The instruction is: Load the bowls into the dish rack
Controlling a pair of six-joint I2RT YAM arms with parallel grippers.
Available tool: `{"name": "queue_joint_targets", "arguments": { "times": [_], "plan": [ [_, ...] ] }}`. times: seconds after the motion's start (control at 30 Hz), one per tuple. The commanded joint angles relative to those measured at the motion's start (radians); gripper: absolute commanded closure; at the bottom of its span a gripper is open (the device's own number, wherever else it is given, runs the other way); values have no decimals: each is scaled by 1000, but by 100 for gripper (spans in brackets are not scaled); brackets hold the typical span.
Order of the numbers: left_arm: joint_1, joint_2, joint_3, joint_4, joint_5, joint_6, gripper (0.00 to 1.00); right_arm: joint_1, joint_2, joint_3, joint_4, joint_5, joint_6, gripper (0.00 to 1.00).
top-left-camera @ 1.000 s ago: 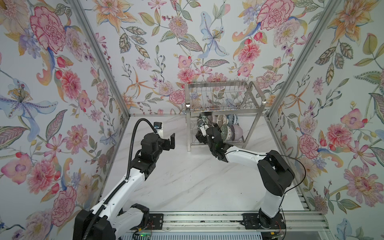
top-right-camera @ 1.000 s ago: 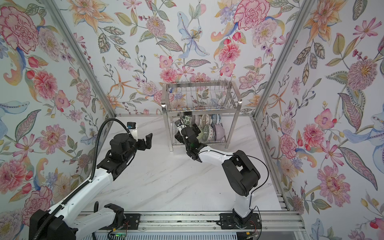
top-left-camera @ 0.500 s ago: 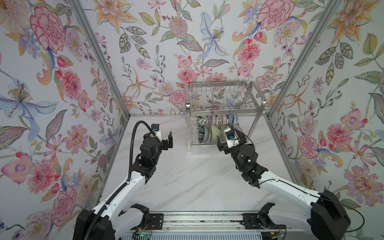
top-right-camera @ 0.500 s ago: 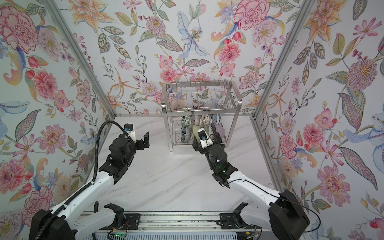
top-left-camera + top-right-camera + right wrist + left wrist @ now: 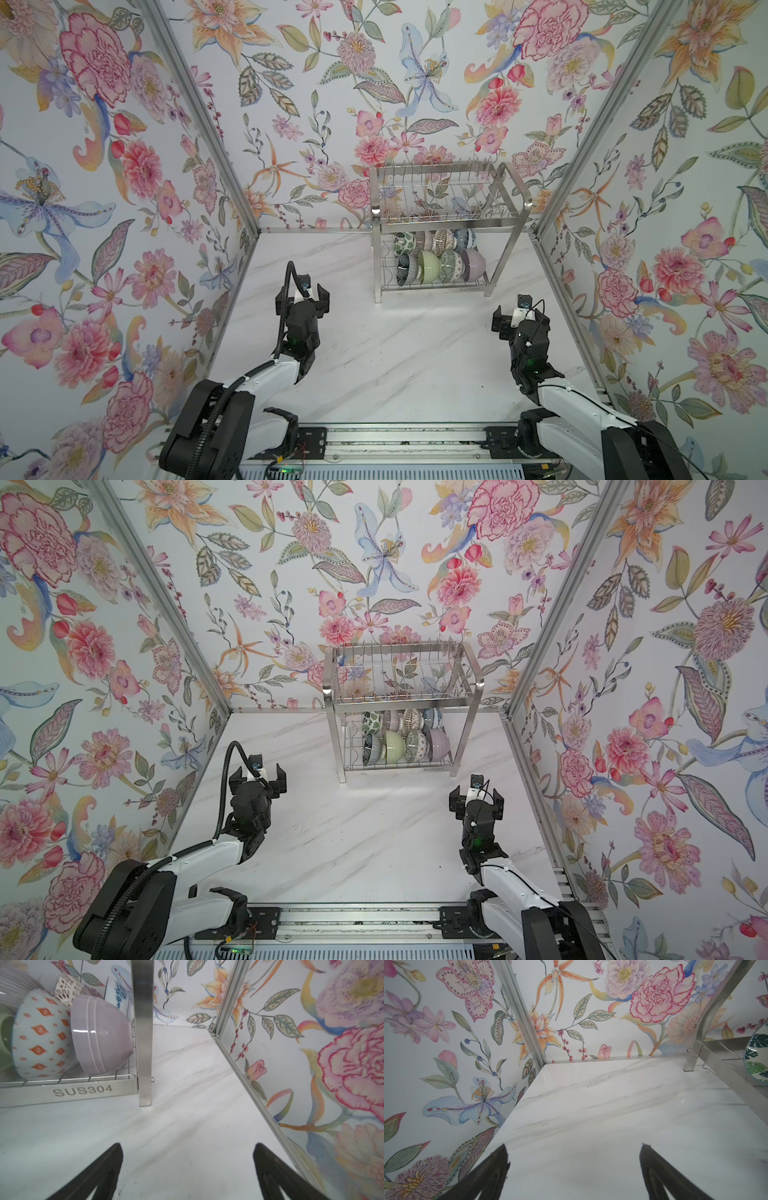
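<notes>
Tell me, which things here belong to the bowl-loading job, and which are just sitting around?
Part of the job:
- bowls, packed on edge in the lower tier
- dish rack, upper tier bare
- left gripper, open, holding nothing
- right gripper, open, holding nothing

Just there:
- marble tabletop
- floral walls
- metal rail under the arm bases

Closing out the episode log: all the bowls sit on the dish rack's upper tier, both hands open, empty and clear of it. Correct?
Wrong tier. The bowls sit on the lower tier of the dish rack, as both top views show; the upper tier holds none. Left hand and right hand are open, empty and clear of it.
</notes>
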Motion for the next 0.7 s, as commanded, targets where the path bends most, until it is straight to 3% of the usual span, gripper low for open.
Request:
{"name": "queue_joint_targets", "arguments": {
  "times": [0.0, 0.13, 0.2, 0.3, 0.43, 0.5, 0.57, 0.67],
  "plan": [
    [44, 63, -24, 149, -30, 48, 0, -15, 109, 38, 136, -49, 21, 1],
    [80, 173, -50, 266, 8, 67, 0, -37, 245, 83, 267, -104, -7, 1],
    [91, 187, -23, 220, 36, 78, 1, -58, 307, 115, 298, -139, -9, 1],
    [106, 231, -58, 387, 67, 136, 1, -97, 447, 136, 408, -201, 20, 1],
    [202, 287, -128, 515, 179, 31, 1, -132, 471, 116, 448, -245, 44, 1],
    [214, 349, -154, 641, 191, 42, 1, -133, 467, 121, 436, -248, 47, 1],
    [215, 326, -136, 547, 197, 24, 0, -133, 467, 121, 437, -248, 46, 1],
    [216, 335, -145, 600, 198, 35, 1, -132, 469, 117, 440, -247, 46, 1]
  ]
}}
